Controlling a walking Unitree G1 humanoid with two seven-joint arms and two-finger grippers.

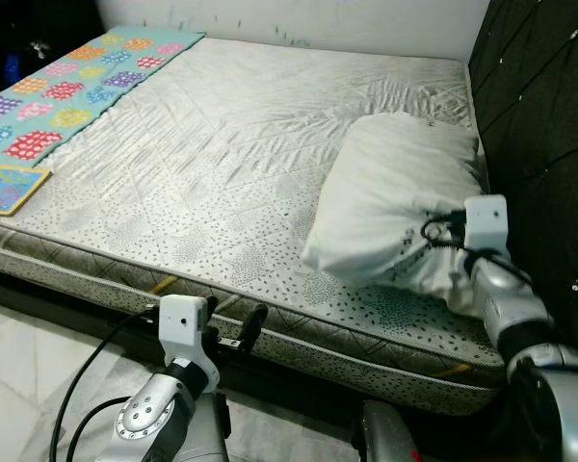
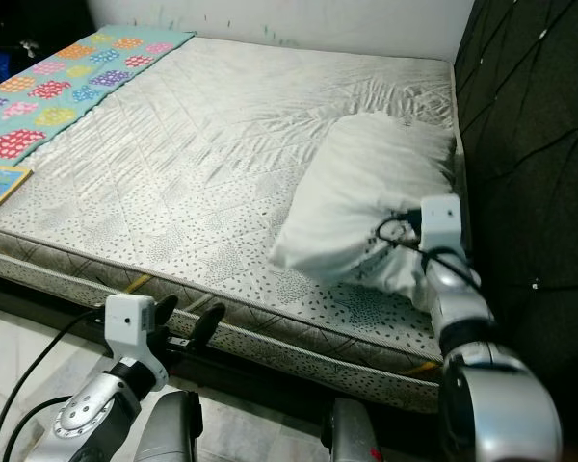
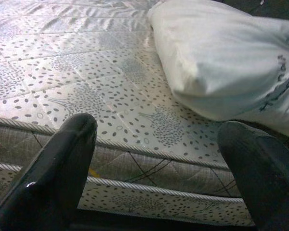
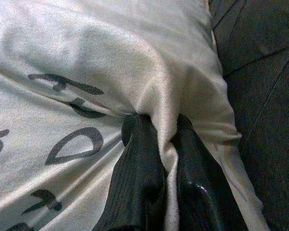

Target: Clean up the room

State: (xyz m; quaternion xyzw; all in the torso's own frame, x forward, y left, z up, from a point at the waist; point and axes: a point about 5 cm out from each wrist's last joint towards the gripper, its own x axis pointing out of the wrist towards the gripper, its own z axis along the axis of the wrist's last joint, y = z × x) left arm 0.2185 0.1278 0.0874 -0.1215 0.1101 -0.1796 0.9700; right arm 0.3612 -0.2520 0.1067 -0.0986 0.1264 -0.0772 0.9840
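Right pincer (image 4: 159, 144) is clamped on a fold of the pillow (image 1: 390, 197); the wrist view shows fabric pinched between the two black fingers (image 4: 139, 168). It grips the corner nearest the robot, probably so the whole pillow can be dragged or lifted by one point rather than scooped.

Pillow sits in the right half of the head frame, on the mattress (image 1: 222, 154), its far side close to the dark quilted headboard (image 1: 539, 115). The near end looks raised and bunched where the pincer pulls; the rest still rests on the bed. That placement suggests the step in hand is squaring it against the headboard.

Left pincer (image 1: 233, 330) hangs low in the lower-left of the frame, at the mattress edge, fingers spread wide, holding nothing. Likely just parked out of the way.

Pillow: white, soft, heavily creased, dark printed lettering (image 4: 72, 144) on the case near the grip. Limp cloth, so it will sag and may slip from a thin pinch.

Colourful patterned blanket (image 1: 67, 87) upper left; flat book-like item (image 1: 10, 188) at left edge.
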